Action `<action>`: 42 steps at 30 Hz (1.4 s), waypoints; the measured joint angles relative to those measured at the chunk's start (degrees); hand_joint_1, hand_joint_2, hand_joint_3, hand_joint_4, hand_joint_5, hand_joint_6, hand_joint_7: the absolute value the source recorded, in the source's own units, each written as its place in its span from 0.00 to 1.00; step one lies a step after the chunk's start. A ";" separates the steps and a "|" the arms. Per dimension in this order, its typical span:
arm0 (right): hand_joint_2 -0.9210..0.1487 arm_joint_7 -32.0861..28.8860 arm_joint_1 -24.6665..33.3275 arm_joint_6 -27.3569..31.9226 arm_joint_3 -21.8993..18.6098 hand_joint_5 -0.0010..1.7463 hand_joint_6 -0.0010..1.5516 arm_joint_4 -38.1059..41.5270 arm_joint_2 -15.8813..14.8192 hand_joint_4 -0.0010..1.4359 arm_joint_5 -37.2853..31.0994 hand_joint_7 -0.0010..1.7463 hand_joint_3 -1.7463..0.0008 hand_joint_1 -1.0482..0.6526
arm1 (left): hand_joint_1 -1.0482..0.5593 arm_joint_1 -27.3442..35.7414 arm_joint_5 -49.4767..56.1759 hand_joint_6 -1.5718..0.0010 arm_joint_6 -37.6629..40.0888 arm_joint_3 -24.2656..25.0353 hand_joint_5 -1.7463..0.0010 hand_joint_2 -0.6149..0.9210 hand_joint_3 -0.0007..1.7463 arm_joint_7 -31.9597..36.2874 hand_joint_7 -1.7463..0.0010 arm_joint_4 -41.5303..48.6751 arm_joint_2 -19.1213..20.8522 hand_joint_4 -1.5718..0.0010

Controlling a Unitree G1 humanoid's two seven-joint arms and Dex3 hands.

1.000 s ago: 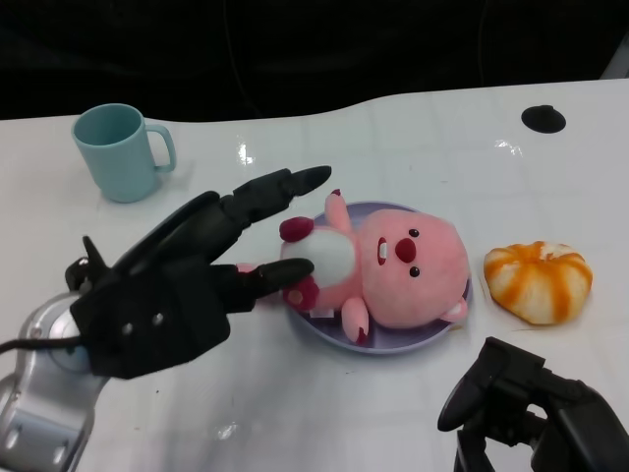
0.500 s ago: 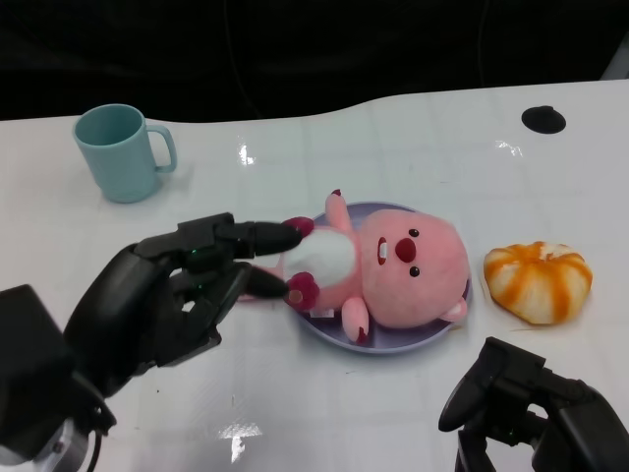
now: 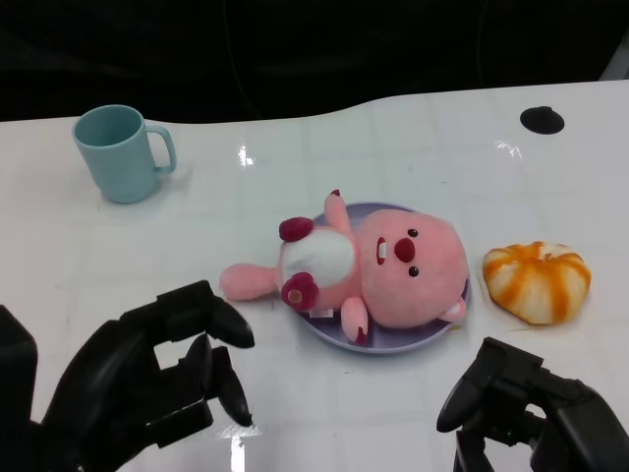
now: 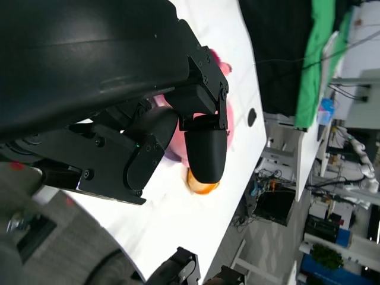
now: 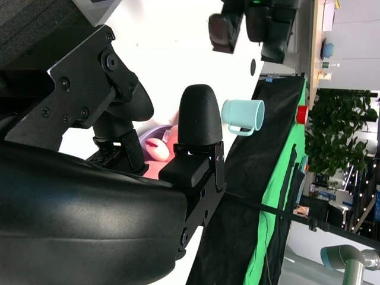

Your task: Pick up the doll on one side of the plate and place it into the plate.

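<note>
The pink plush doll [image 3: 398,264] lies on its back in the purple plate [image 3: 418,340], its tail hanging over the plate's left rim onto the table. My left hand [image 3: 147,388] is low at the near left, well clear of the doll, fingers curled in and holding nothing. My right hand [image 3: 536,418] sits at the near right, also curled and empty. In the right wrist view a bit of the doll [image 5: 157,151] shows past my fingers.
A light blue mug [image 3: 120,152] stands at the far left. An orange-and-white striped soft toy [image 3: 538,281] lies just right of the plate. A small black disc [image 3: 543,119] sits at the far right. Beyond the table's far edge all is dark.
My left hand has drawn back from the doll toward the near left edge and curled its fingers in. The doll stays in the plate. The right hand has not moved.
</note>
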 measured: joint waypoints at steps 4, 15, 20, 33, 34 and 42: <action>0.47 0.12 0.15 0.00 -0.25 1.00 0.40 -0.02 -0.01 0.50 0.18 0.87 0.22 0.66 | 0.62 1.12 -2.96 0.61 4.32 1.30 0.00 0.78 0.74 2.18 0.05 -1.72 -0.48 0.50; 0.48 0.54 0.32 -0.53 -0.92 1.00 0.41 0.16 -0.20 0.50 0.29 0.87 0.22 0.67 | 0.58 1.61 -8.80 0.60 8.89 3.10 0.00 0.78 0.71 2.34 0.01 2.43 -0.85 0.48; 0.50 0.55 0.33 -1.28 -0.92 1.00 0.42 0.59 -0.20 0.50 0.34 0.87 0.20 0.68 | 0.58 1.16 -8.81 0.60 8.44 3.09 0.00 0.78 0.72 1.58 0.00 4.95 -0.84 0.47; 0.47 0.55 0.86 -3.38 -0.80 1.00 0.41 2.14 -0.20 0.51 0.36 0.88 0.19 0.71 | 0.57 0.99 -8.03 0.59 5.20 2.32 0.00 0.73 0.75 -0.81 0.01 6.64 -0.71 0.46; 0.47 0.55 0.88 -3.38 -0.80 1.00 0.41 2.14 -0.19 0.51 0.37 0.88 0.19 0.71 | 0.57 0.99 -7.74 0.59 5.05 2.25 0.00 0.73 0.76 -0.88 0.00 6.65 -0.68 0.47; 0.47 0.54 0.99 -3.37 -0.79 1.00 0.41 2.14 -0.16 0.51 0.82 0.88 0.19 0.70 | 0.57 0.99 -7.43 0.59 4.93 2.10 0.00 0.70 0.80 -1.49 0.00 6.68 -0.50 0.47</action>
